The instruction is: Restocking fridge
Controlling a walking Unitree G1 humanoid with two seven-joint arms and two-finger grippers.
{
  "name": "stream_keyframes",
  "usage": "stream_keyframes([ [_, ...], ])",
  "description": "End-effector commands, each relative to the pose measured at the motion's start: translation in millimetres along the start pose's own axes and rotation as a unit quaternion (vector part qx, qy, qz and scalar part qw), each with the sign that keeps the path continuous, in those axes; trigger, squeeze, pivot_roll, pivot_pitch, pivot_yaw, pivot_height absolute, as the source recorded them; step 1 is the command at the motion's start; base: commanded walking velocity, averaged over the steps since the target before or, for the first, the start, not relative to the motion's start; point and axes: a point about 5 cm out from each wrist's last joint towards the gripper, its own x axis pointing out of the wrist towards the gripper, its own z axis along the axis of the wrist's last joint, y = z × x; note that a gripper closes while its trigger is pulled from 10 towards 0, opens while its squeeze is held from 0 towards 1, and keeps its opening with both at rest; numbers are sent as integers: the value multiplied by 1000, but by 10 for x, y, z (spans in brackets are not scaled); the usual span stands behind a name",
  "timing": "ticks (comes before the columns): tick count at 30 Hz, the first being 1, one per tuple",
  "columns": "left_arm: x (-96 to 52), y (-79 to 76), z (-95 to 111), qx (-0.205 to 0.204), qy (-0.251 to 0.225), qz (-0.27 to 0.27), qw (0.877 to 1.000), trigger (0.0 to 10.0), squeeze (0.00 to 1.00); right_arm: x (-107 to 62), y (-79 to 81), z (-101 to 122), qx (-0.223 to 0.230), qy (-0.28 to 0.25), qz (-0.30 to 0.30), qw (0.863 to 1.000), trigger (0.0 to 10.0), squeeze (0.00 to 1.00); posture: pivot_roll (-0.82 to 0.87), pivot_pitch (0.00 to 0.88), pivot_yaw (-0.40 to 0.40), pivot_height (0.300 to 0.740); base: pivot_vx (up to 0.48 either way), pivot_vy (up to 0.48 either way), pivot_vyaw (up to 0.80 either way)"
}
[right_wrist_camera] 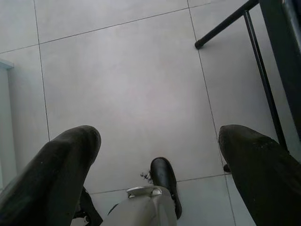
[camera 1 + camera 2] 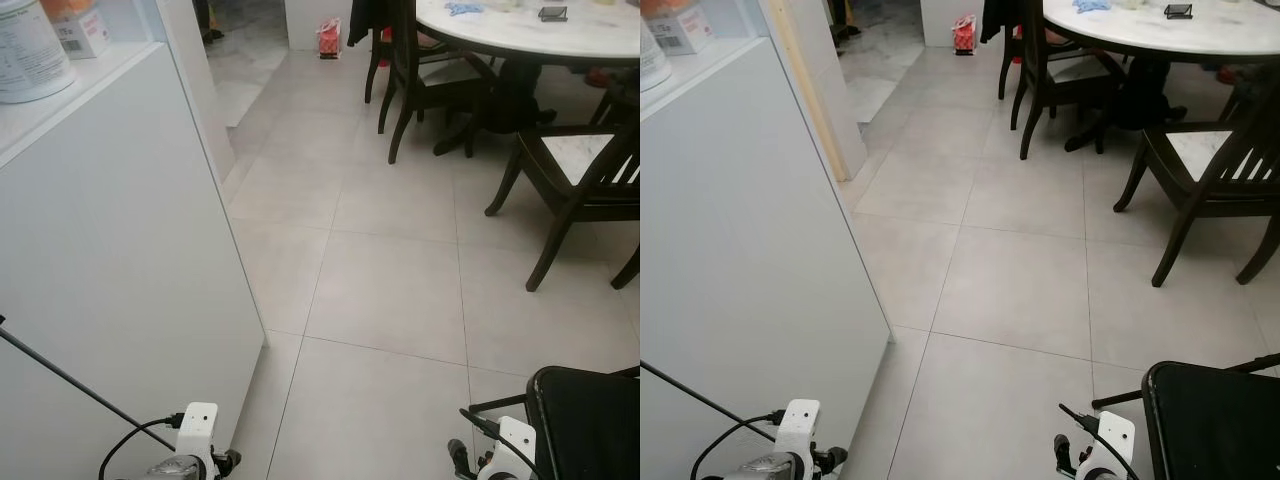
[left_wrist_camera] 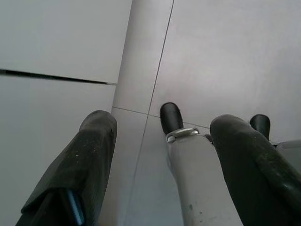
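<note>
A tall white cabinet side rises on my left. On its ledge stand a white tin and a small box. Both arms hang low at my sides, and their white wrists peek in at the bottom of the head views. My left gripper is open over grey floor tiles beside the cabinet, with nothing between its fingers. My right gripper is open too, empty, above the tiles. The black tip of one of my feet is below it.
Grey tiled floor stretches ahead. A round white table with dark wooden chairs stands at the back right. A black seat on a thin metal frame is close by my right arm. A doorway opens past the cabinet.
</note>
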Motion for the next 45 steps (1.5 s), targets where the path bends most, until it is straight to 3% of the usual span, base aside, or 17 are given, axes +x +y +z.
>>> stream_keyframes([
  [1,0,-9,-47,-13,10,6,1000,10000,0,1,-19,30,-10,0,2,1000,10000,0,-147,0,35,740,0,0,0],
  [13,12,-91,-71,-22,22,7,999,10000,0,-9,-99,84,-43,-3,1,999,10000,0,-134,0,17,740,0,0,0],
  [45,3,-62,-115,-15,22,0,1000,10000,0,-15,-85,29,-62,3,3,998,10000,0,-156,0,34,740,0,0,800],
])
